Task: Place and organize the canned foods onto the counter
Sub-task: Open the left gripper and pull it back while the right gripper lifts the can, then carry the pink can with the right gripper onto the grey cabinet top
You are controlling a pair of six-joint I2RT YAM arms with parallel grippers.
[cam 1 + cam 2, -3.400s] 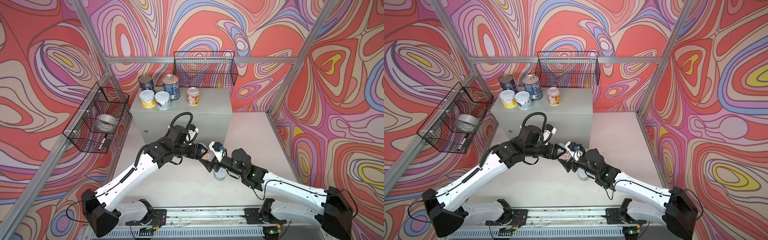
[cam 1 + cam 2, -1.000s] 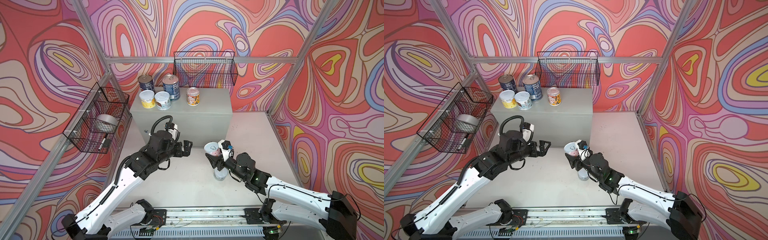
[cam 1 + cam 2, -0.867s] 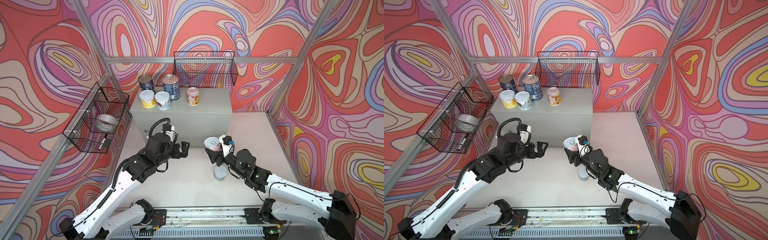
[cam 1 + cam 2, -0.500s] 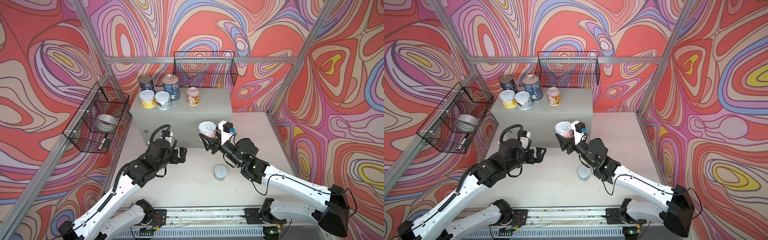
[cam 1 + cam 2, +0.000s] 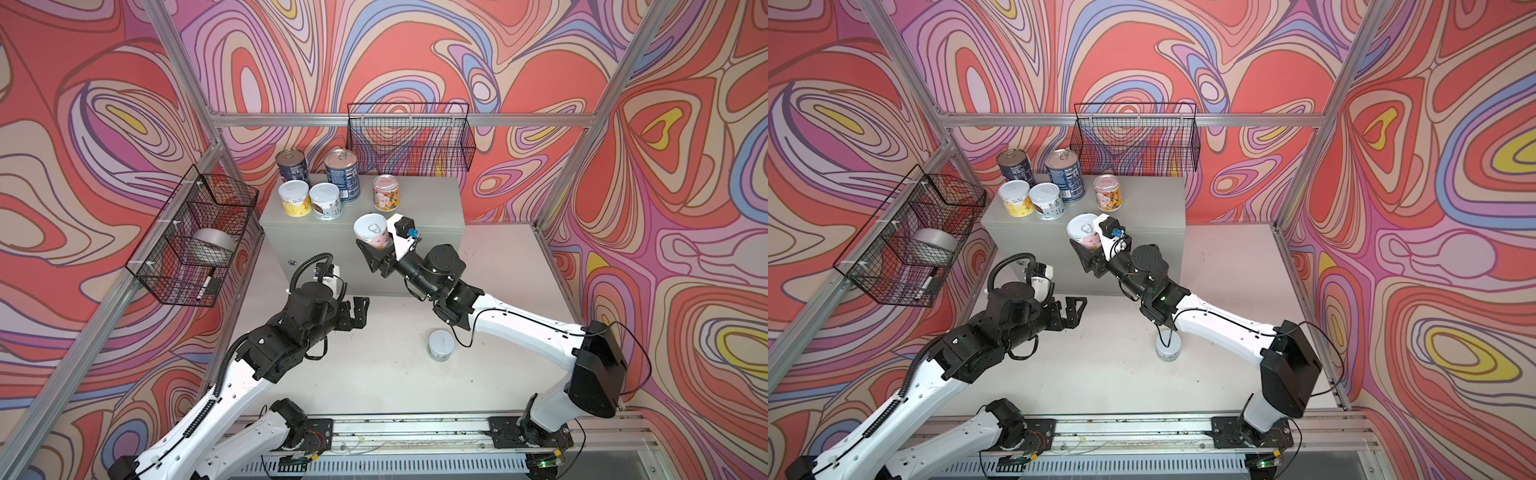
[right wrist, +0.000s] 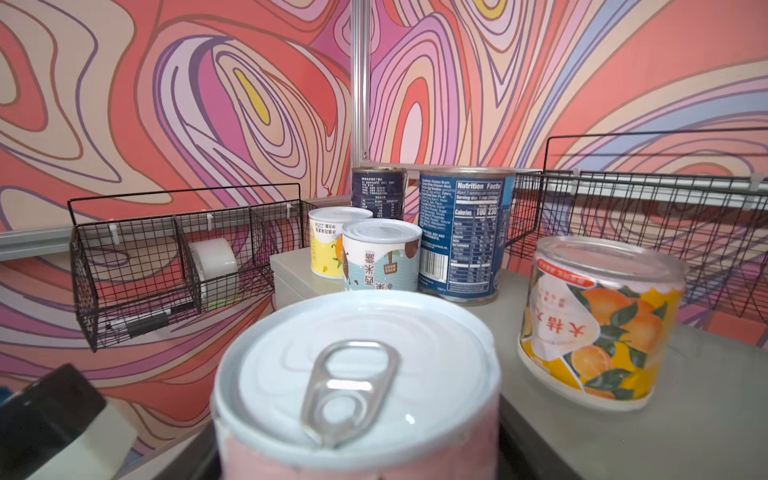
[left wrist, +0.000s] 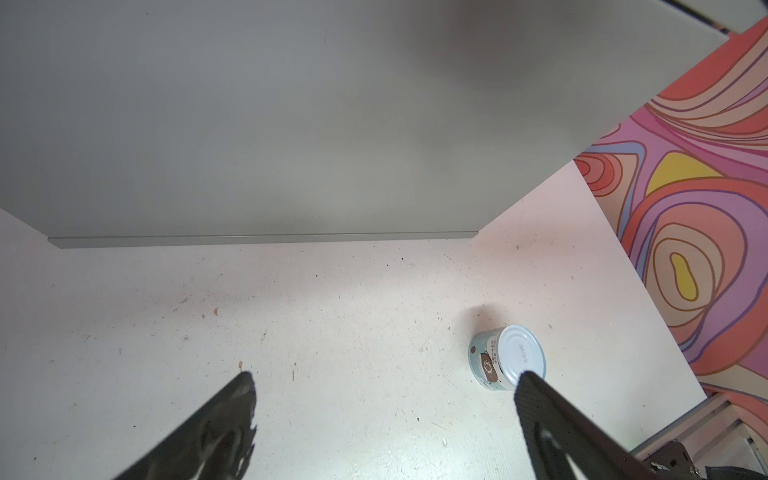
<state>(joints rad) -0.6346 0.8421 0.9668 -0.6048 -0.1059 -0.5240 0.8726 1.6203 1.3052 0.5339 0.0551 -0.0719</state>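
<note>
Right gripper (image 5: 376,249) has carried the pink can (image 5: 371,232) up from low over the tabletop (image 5: 374,374) to the counter's front edge, and the left arm has pulled back toward its base. Nearest: low pale can (image 5: 441,344) stands upright alone on the tabletop, under the right forearm and touching neither arm; it also shows in the left wrist view (image 7: 509,357). Left gripper (image 5: 359,311) hangs over bare tabletop in front of the counter (image 5: 428,208), jaws spread wide, nothing between them (image 7: 384,382). Right gripper is clamped on the pink can's sides, can upright with pull-tab lid up (image 6: 357,374), at the front edge of the counter top; contact with the top cannot be told. On the counter's back-left part stand five cans: yellow can (image 5: 295,198) and pale-blue can (image 5: 326,201) side by side in front, two dark-blue cans (image 5: 292,165) (image 5: 342,169) behind them, orange-fruit can (image 5: 386,192) a little apart to the right. Side basket (image 5: 195,241) on the left wall holds a tape roll (image 5: 212,247); back basket (image 5: 409,137) hangs behind the counter.
</note>
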